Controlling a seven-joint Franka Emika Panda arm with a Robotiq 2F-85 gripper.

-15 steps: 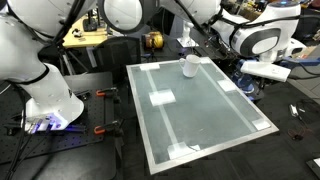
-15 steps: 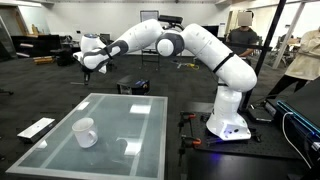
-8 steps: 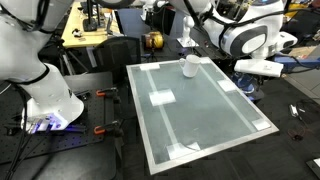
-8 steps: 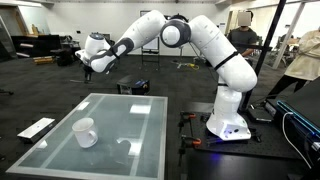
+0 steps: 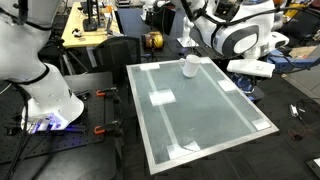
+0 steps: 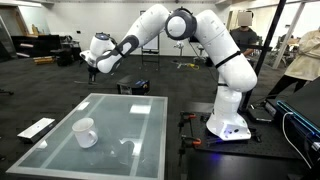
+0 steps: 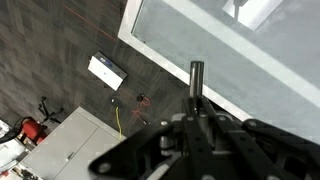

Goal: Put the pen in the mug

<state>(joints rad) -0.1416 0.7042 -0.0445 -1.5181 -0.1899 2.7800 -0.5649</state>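
Note:
The pen (image 7: 196,82) is a thin dark stick that pokes out from between my shut fingers in the wrist view. My gripper (image 7: 195,116) is shut on it. In an exterior view my gripper (image 6: 90,66) hangs high in the air, above and behind the far corner of the glass table (image 6: 140,120). The pen is too thin to make out there. The white mug (image 6: 85,132) stands upright near a table corner, well below the gripper. It also shows in an exterior view (image 5: 189,66). The mug is out of the wrist view.
White tape squares (image 5: 161,97) mark the glass top. A flat white box (image 6: 37,127) lies on the floor beside the table and shows in the wrist view (image 7: 107,71). The arm's base (image 6: 228,125) stands by the table's side, with orange clamps (image 5: 100,130) near it.
The arm has swung a little, carrying the gripper and pen slightly higher. The mug has not moved.

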